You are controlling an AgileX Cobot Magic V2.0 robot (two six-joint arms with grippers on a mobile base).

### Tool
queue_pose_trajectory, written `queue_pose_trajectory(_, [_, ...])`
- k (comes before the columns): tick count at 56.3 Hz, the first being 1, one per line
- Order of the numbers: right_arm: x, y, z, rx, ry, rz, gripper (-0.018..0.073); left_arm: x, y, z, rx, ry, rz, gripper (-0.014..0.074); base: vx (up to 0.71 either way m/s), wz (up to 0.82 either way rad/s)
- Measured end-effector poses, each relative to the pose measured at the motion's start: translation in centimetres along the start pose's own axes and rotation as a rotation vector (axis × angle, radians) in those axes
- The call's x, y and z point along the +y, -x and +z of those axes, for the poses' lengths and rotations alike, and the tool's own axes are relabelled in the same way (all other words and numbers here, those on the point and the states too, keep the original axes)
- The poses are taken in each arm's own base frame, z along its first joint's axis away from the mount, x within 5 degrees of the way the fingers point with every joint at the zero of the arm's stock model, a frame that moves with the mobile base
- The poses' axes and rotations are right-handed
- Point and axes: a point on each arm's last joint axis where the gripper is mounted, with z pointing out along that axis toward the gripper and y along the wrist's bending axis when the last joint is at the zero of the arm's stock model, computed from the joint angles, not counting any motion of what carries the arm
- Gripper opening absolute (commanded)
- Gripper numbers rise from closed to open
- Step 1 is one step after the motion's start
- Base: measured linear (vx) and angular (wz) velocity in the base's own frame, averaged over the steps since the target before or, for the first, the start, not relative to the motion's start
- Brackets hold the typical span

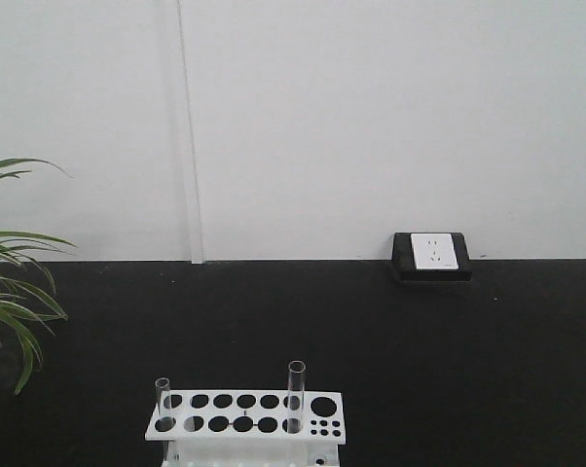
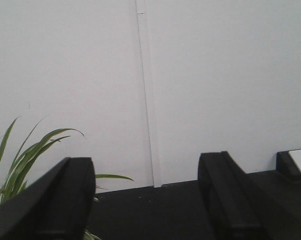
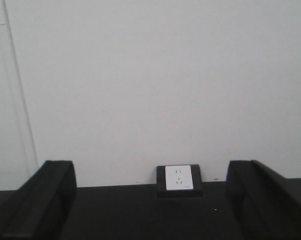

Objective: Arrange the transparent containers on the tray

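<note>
Two test tubes (image 1: 296, 389) upright in white rack (image 1: 244, 416), near side of counter (image 1: 468, 370) — held vertical by its holes. Tray not in view. Left hand (image 2: 145, 200), right hand (image 3: 150, 200) both spread wide, empty — likely poised for first pick.

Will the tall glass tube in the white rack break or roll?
Probably fragile: the tall tube looks like thin glass, so hard squeezing might crack it. Smooth and round, it would likely roll if laid flat. Upright in the white rack, it probably lifts straight out.

Black tabletop (image 1: 420, 370): white holed rack (image 1: 274, 413) front, socket box (image 1: 431, 257) rear.
</note>
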Motion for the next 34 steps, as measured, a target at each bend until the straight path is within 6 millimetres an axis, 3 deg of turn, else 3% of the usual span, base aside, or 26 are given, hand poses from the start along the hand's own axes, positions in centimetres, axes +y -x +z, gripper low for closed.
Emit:
queue_pose_trajectory(7, [-0.1,-0.2,0.0,-0.007,-0.004,-0.006,0.0608,0.0,-0.2,0.0,-0.003,0.001,-0.006,0.0538,0.00,0.00])
queue_pose_trajectory(13, [-0.2,-1.3,0.1,-0.015,-0.016,-0.010,0.0568,0.1,-1.7,0.1,-0.002,0.005,-0.007,0.0506,0.00,0.00])
queue_pose_trajectory(27, [-0.9,-7.4,-0.2,0.063,-0.052,0.016,0.0525,-0.2,-9.8,-0.9,0.055,-0.014,-0.044,0.0424,0.00,0.00])
queue_pose_trajectory(34, [-1.0,-8.9,-0.4,0.075,-0.046,-0.005,0.0525,-0.9,-13.1,-1.3,0.111,-0.074,-0.050,0.0396,0.00,0.00])
